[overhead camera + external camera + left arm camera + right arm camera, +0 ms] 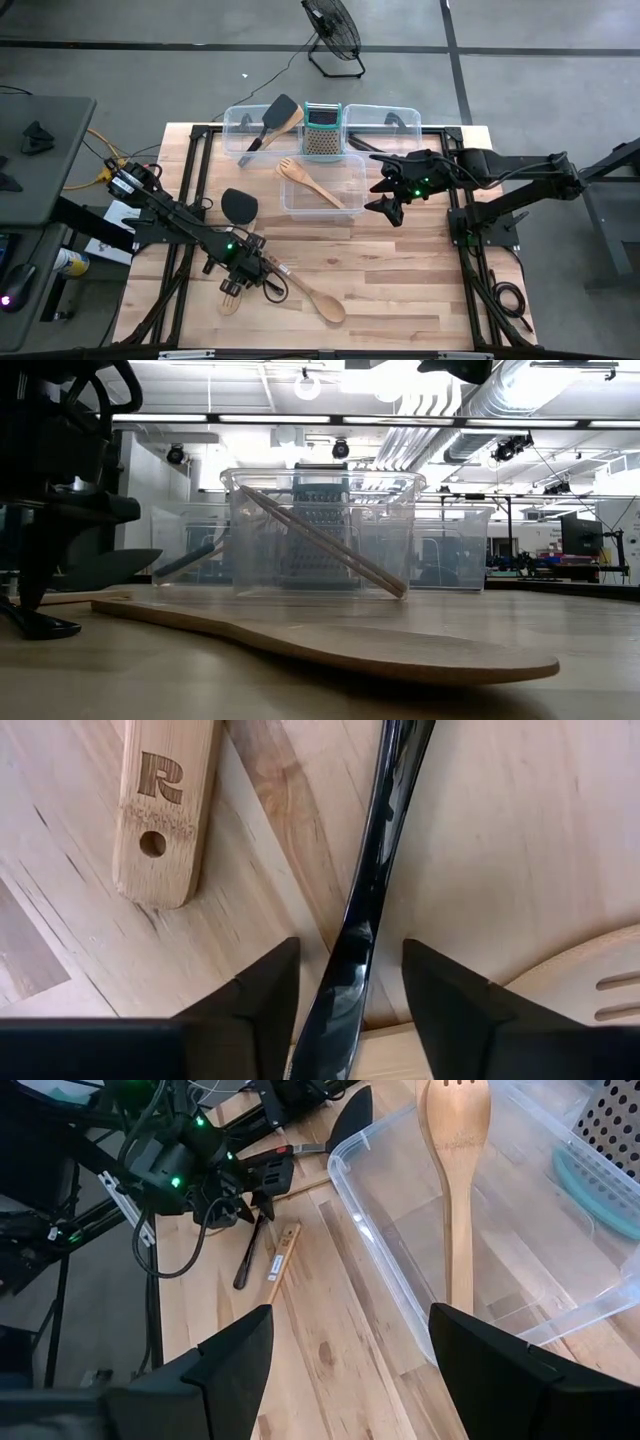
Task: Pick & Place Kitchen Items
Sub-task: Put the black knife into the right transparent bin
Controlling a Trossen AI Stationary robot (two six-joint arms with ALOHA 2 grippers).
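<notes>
Three bins near table far edge: turner in left one, fork in middle nearer one, grater between the back two; spoon and slotted spatula near front edge, left of centre

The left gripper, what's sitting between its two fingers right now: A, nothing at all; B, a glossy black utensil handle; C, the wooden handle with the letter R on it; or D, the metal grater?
B: in the left wrist view the glossy black handle runs straight through the gap of the left gripper, while the wooden handle marked R lies off to one side, outside the fingers.
</notes>
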